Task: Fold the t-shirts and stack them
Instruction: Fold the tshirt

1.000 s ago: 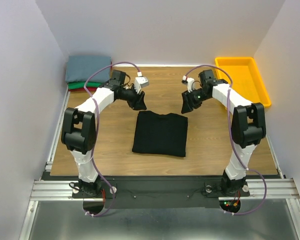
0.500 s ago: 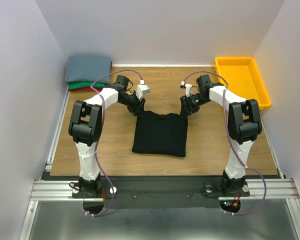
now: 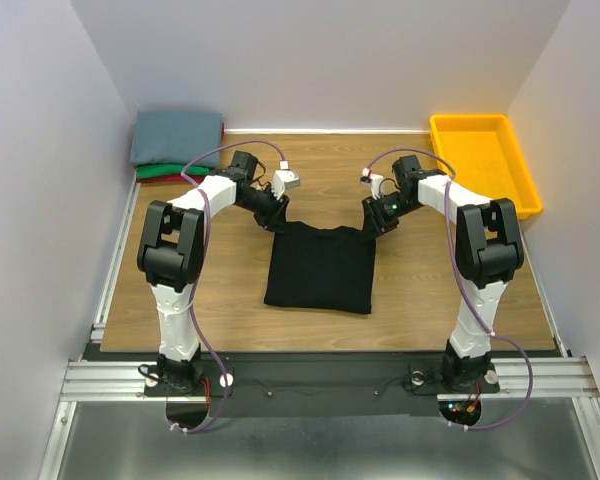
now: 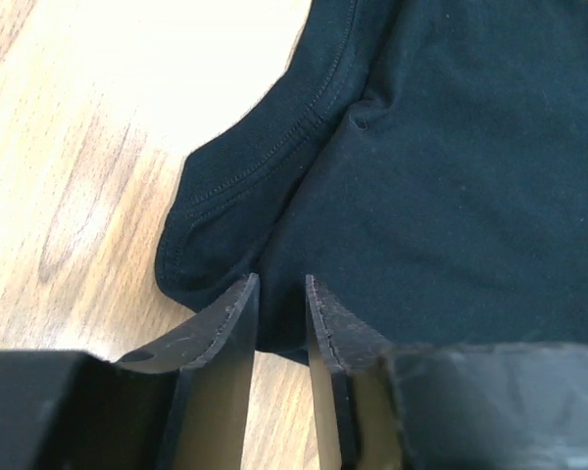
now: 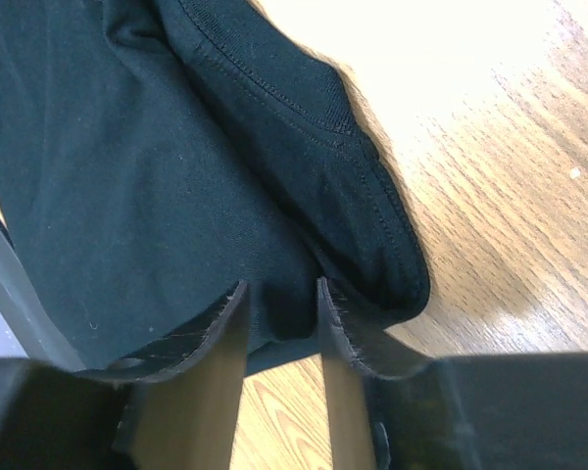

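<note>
Step in hand: second fold of the black t-shirt, grasp phase.

Well off to the left of the left jaws and beyond them, a finished pile sits in the worktop's point(image 3: 230, 280) far corner: slate grey-blue t-shirt point(image 3: 177, 137) on top, green t-shirt point(image 3: 162, 169) under it, and a sliver of red t-shirt point(image 3: 156, 179) at the bottom.

Left gripper point(image 3: 279, 221): down at the far left corner of the black t-shirt point(image 3: 320, 268). In the left wrist view the jaws stand narrow with a slim gap between them. The tips meet the cloth's edge just to the right of the collar band point(image 4: 265, 157). No cloth shows bunched in the gap, so I judge no firm pinch yet.

The black t-shirt lies flat between the two sets of jaws and reaches from them toward the arm bases. It is a tidy rectangle, sides already turned in.

Right gripper point(image 3: 374, 229): mirrored at the far right corner. Its jaws are equally narrow, their tips on the hem with the rolled collar end just right of them. Whether it holds the cloth I cannot tell.

Well right of the right jaws and beyond them: yellow bin point(image 3: 518, 190), not involved.

Next move, as I judge it: both jaws clamp all layers at the corners. They then lift together, level, and carry the far edge over toward the near hem. An uneven lift would skew the fold. Stacking on the left pile is not yet done.
</note>
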